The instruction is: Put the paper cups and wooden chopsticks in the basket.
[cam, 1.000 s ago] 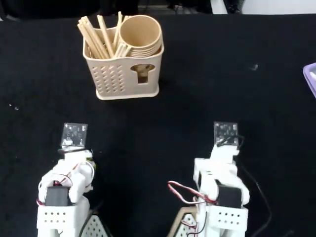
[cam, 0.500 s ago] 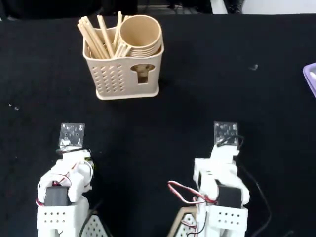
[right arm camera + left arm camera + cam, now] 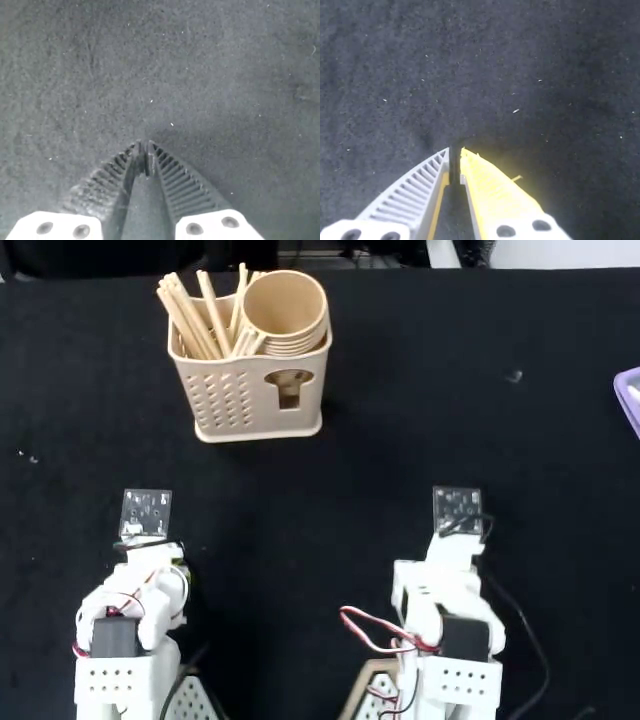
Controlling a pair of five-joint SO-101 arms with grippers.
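On the black table [image 3: 480, 420], the basket [image 3: 245, 390] holds the stacked paper cups [image 3: 285, 305] and wooden chopsticks [image 3: 195, 310], while well apart from the basket the left gripper [image 3: 455, 155] and right gripper [image 3: 145, 150] rest with jaws pressed together.

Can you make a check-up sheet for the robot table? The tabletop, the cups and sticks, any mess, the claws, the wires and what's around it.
Surface: black cloth table, dotted with pale lint.
Job's things: stacked tan paper cups and wooden chopsticks stand inside the beige plastic basket with holes.
Clutter: pale speck; part of a purple object at the table's edge.
Grippers: left gripper and right gripper are shut, holding nothing, over bare cloth.
Cables: red and white wires and a black cable by one arm's base.
Surroundings: dark background, white patch beyond the far edge.
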